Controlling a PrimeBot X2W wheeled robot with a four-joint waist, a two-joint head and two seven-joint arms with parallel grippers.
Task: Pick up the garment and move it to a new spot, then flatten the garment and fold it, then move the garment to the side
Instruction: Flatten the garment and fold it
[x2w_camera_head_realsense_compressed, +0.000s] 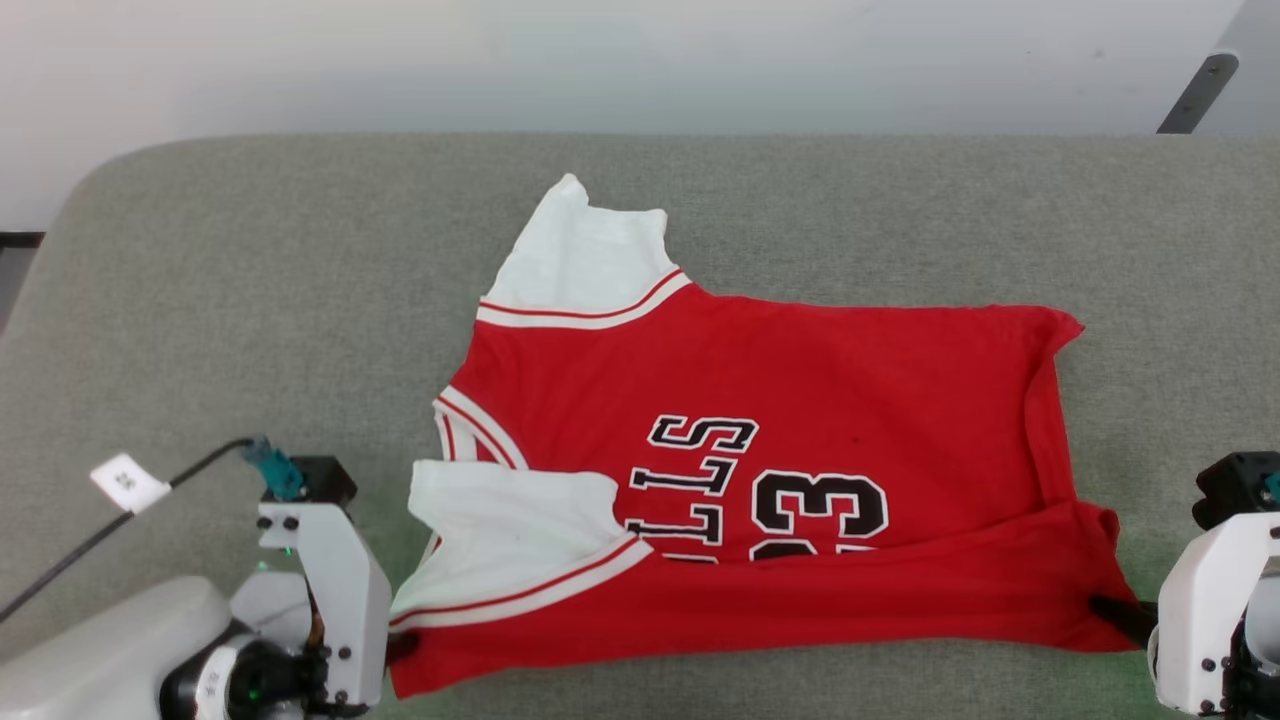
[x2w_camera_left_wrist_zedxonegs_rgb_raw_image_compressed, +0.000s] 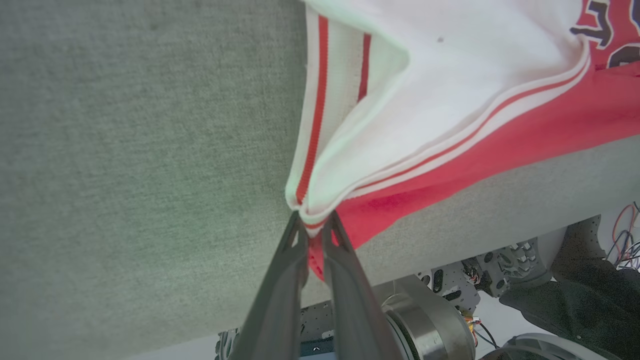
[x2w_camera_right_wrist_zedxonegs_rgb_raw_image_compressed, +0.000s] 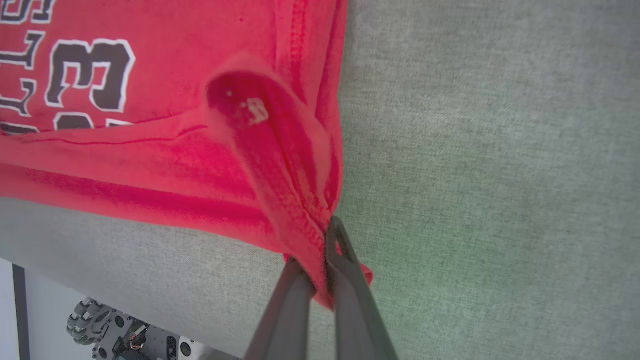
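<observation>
The scene is lit brightly and evenly by diffuse light; only a soft, narrow shadow is seen under the near edge of the garment (x2w_camera_head_realsense_compressed: 800, 380). A faint green tint is cast on the grey surface (x2w_camera_head_realsense_compressed: 250, 300) along its near edge, towards both corners. In the wrist views the red is oversaturated, and the dark fingers (x2w_camera_left_wrist_zedxonegs_rgb_raw_image_compressed: 278, 300) are rendered slightly soft.

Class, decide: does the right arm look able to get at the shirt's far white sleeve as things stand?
Probably not yet: the right gripper is clamped on a near hem corner of the garment, and the far white sleeve lies diagonally across the shirt from it.
</observation>
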